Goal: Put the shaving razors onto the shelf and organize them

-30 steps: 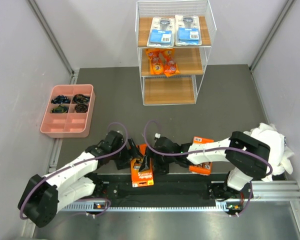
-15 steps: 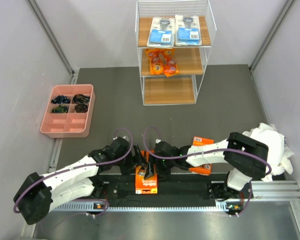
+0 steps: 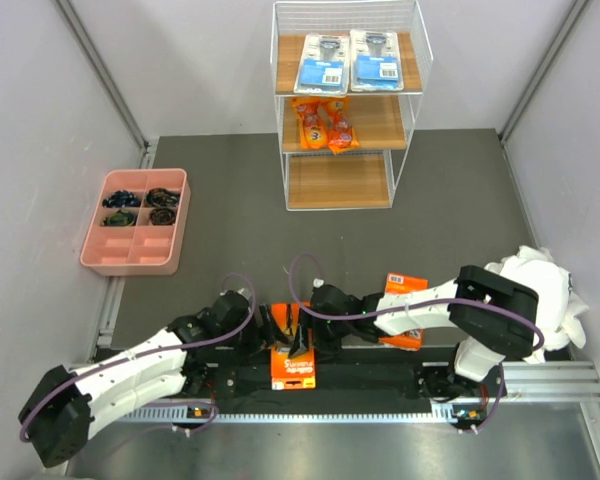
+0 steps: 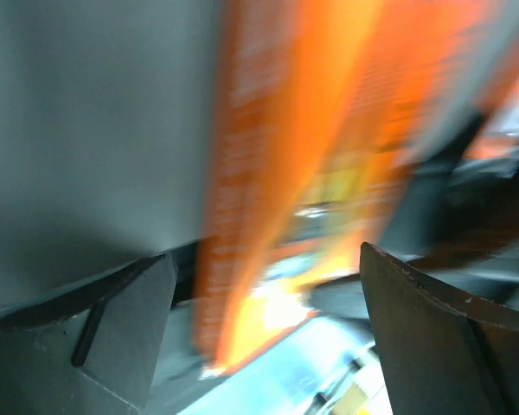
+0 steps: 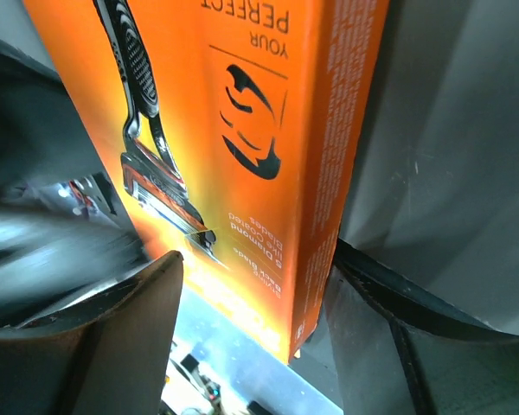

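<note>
At the near edge of the table (image 3: 230, 230), the right gripper (image 5: 251, 290) is clamped on the long orange-black box (image 3: 292, 366); at its nine o'clock, the left gripper (image 4: 268, 298) gapes, jaws apart

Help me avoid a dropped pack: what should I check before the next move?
1. Right gripper closed on box: ok, it touches both sides.
2. Left gripper open: ok.
3. Left gripper clear of box: cannot tell. The view is blurred and the box sits inside its opening.
4. Room on shelf: ok, bottom board bare.
5. Card out of the right arm's way: not ok, partly under it.
</note>
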Robot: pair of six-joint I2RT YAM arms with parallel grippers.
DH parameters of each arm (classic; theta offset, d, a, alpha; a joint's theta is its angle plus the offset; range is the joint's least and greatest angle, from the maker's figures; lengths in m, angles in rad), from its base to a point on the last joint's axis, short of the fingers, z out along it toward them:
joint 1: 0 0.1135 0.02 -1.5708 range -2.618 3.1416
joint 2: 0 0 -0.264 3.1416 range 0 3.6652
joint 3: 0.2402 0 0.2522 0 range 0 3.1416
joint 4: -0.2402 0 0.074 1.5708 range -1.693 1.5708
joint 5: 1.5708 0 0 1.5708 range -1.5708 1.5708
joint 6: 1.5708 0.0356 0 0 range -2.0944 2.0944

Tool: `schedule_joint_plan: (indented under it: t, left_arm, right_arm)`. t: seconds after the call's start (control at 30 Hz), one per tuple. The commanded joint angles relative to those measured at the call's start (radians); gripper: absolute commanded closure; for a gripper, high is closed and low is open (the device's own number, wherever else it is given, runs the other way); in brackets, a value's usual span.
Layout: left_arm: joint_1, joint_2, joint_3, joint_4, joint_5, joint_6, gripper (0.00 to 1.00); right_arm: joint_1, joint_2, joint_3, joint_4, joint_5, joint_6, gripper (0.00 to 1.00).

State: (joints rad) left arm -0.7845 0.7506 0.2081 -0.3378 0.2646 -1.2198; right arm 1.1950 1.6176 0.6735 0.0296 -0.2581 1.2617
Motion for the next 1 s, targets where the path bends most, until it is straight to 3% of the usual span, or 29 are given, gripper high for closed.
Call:
schedule_joint_plan:
  t: [0.0,0.2,0.57,0.77,0.93,0.97]
  left_arm:
    - [-0.016,0.013,-0.085,-0.197,-0.001,0.048,0.11]
    - [-0.019,0.020,-0.062,-0.224,-0.022,0.066,0.11]
    - [-0.018,-0.164,-0.199,-0.009,0.027,-0.023,0.16]
    - [-0.019,-0.299,-0.203,-0.018,0.042,-0.037,0.29]
    - [-0.018,-0.329,-0.161,-0.018,0.054,-0.030,0.48]
    - [-0.018,-0.324,-0.147,-0.018,0.059,-0.027,0.56]
  right_arm:
    - [0.011,-0.025,0.001,0.052,0.026,0.030,0.36]
    - [0.012,-0.025,0.005,0.049,0.029,0.031,0.36]
    - [0.012,-0.027,-0.017,0.118,0.019,0.028,0.36]
    - [0.014,-0.051,-0.037,0.173,0.022,0.021,0.35]
    - [0.015,-0.090,-0.041,0.174,0.031,0.008,0.35]
    - [0.015,-0.094,-0.041,0.173,0.036,0.005,0.34]
